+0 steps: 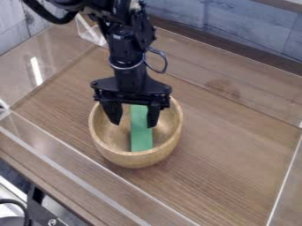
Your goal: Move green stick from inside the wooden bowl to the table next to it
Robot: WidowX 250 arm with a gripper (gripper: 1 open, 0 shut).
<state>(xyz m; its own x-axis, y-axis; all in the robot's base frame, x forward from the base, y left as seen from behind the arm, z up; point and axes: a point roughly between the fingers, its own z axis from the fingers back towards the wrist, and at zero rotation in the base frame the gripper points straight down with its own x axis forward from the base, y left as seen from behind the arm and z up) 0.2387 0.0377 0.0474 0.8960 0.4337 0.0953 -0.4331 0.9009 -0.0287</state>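
My pincer [132, 115] hangs pointing straight down into the wooden bowl [109, 146], its two dark fingers [112, 110] spread wide apart and gripping nothing. The fingers straddle the upper end of the green stick [140, 132]; whether either tip actually touches it I cannot make out from this angle.

The green stick is a flat, bright green bar with plain matte faces and squared ends. It lies inside the bowl, running lengthwise from the far side, under my pincer, down toward the near wall, and it seems to lean along the inner slope instead of lying level. It is shorter than the bowl is wide.

The bowl is round, light tan wood, thick-walled, with a smooth rounded rim and faint grain on its outer curve. It sits upright on the table [224, 115].

The table is a brown wood-grain surface with grain lines running diagonally across the view. Clear acrylic walls [48, 53] border it, catching pale reflections along their edges. My arm [124, 40] rises above the bowl, black and jointed, with a loop of cable beside the wrist. Beyond the far wall stands a small, pale wire-like frame [92, 33], too indistinct to identify.
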